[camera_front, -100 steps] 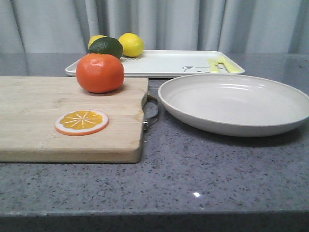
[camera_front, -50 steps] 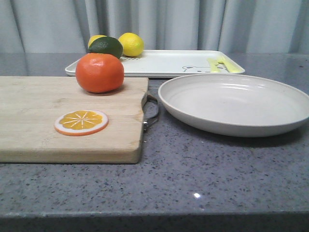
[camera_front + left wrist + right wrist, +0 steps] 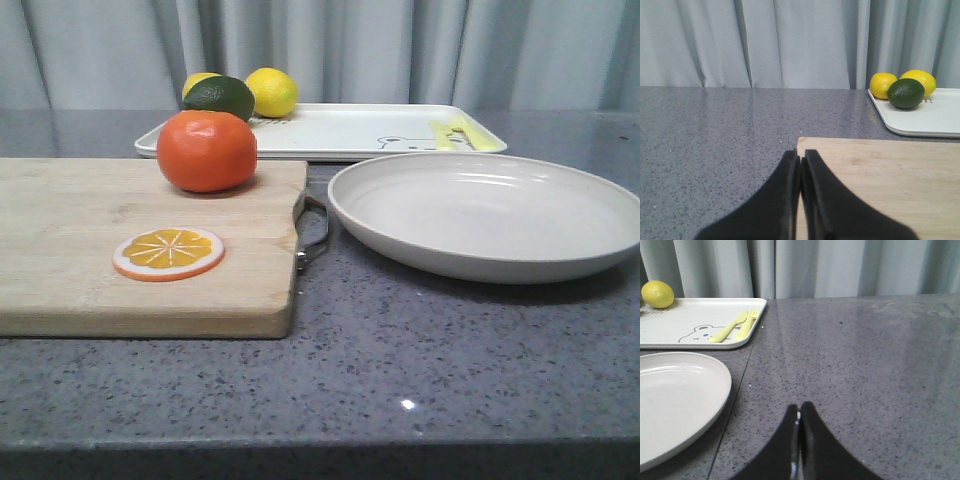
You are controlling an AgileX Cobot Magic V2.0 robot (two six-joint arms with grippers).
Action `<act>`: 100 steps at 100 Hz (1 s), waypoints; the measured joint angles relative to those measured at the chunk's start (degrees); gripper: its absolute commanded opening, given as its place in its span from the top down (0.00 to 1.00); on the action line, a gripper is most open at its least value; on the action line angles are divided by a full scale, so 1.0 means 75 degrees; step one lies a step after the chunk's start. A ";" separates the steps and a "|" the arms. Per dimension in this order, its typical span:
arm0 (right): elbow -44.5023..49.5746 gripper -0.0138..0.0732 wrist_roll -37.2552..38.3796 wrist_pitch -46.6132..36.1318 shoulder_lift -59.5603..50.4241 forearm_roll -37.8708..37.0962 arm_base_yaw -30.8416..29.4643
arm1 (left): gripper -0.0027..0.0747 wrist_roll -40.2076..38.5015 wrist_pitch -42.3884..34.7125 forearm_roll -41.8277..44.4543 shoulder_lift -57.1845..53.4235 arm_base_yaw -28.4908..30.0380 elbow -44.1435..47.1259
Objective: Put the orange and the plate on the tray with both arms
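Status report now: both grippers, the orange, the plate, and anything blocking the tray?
Left gripper shut, empty; right gripper shut, empty. Orange on cutting board. Plate on table. Lime, lemons crowd tray corner.

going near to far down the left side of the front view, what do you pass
orange slice on the cutting board → orange → tray rim → green lime → yellow lemon

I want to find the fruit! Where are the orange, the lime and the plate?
orange (image 3: 206, 150), front view, middle of its skin.
lime (image 3: 905, 93), left wrist view, its middle.
plate (image 3: 480, 215), front view, bare inner floor.
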 measured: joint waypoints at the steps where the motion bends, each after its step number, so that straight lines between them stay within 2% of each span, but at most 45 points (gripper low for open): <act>1: -0.0023 0.92 0.0000 0.0000 0.0027 -0.0037 0.0000 | 0.99 0.0000 -0.0019 -0.0001 0.0063 0.0000 -0.0036; 25: -0.0834 0.92 0.0000 0.0000 0.1032 -0.0300 0.0000 | 0.99 0.0000 -0.0805 0.0072 0.1101 0.0000 -0.0534; 65: -0.2008 0.92 0.0000 -0.0036 0.2850 -0.0310 0.0000 | 0.99 0.0000 -0.0982 0.0072 0.2378 0.0000 -0.1315; 100: -0.2058 0.92 0.0000 -0.0052 0.3059 -0.0310 0.0000 | 0.99 -0.0042 -0.1176 0.0072 0.2441 0.0000 -0.1318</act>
